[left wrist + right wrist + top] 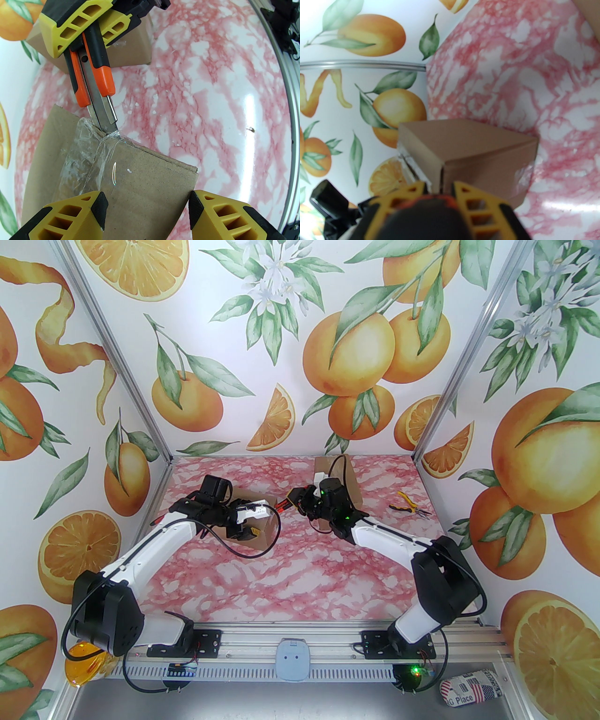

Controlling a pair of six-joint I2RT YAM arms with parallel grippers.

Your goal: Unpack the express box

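The express box [263, 522] is a small brown carton sealed with clear tape, standing left of the table's middle. My left gripper [251, 524] is over it. In the left wrist view its yellow fingers [77, 215] stand apart, open, on either side of the box's top face [145, 182]. My right gripper [294, 500] is shut on an orange and black utility knife [282, 507]. The knife's blade [106, 117] touches the taped seam at the box's far edge. In the right wrist view the box [468, 145] lies just beyond my right gripper [439, 187] and the knife handle [431, 208].
A second brown carton [344, 479] stands at the back behind my right arm, also seen behind the knife [138, 51]. Yellow-handled pliers [408, 506] lie on the pink marble table [300, 577] at the right. Walls enclose three sides.
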